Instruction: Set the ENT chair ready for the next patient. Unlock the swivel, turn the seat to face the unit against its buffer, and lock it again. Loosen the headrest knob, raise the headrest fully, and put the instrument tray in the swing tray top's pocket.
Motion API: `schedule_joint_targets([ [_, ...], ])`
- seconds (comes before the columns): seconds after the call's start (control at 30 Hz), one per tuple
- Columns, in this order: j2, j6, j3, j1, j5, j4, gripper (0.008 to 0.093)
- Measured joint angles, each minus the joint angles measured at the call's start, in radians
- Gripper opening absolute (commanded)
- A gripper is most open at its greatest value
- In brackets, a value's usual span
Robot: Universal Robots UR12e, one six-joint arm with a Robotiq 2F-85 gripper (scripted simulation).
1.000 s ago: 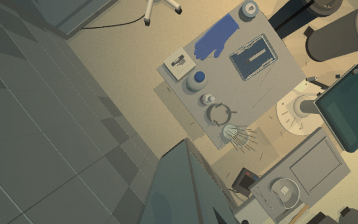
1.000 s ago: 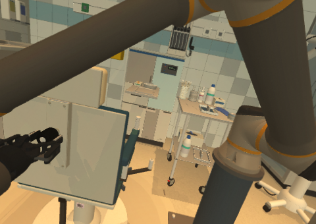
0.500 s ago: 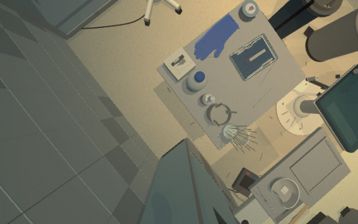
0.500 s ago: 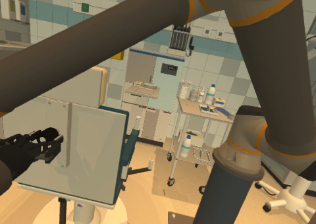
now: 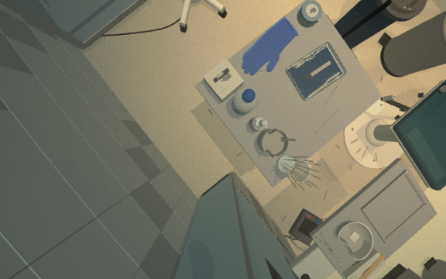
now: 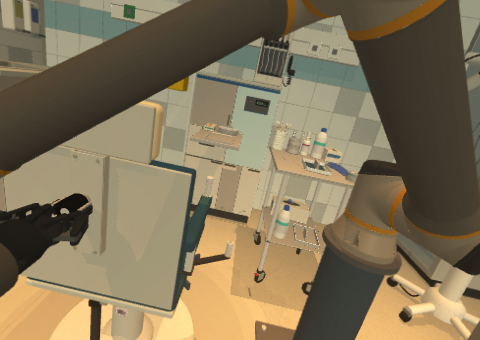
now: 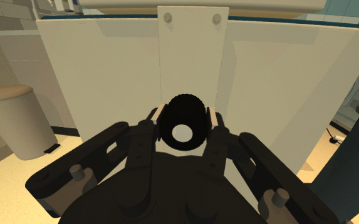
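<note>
At the back of the ENT chair's cream backrest a black ribbed headrest knob sticks out from the middle of the vertical headrest post plate. My gripper has its two pale finger pads on the left and right sides of the knob, closed around it. From the second side camera the gripper reaches the chair back from the left. The cream headrest sits above the backrest. The instrument tray lies on the grey cart top, and the swing tray top with its rectangular pocket stands apart from it.
The robot's arm fills much of the second side camera's view. A blue glove, jars and a box share the cart with the tray. A cream bin stands left of the chair. A round dish rests on the swing tray top.
</note>
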Motion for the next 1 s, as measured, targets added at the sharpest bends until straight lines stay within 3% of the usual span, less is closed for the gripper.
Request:
schedule_joint_targets([
  [0.63,0.000,0.000,0.000,0.000,0.000,0.000,0.0080],
  [1.0,0.000,-0.008,0.000,0.000,0.000,0.000,0.0080],
])
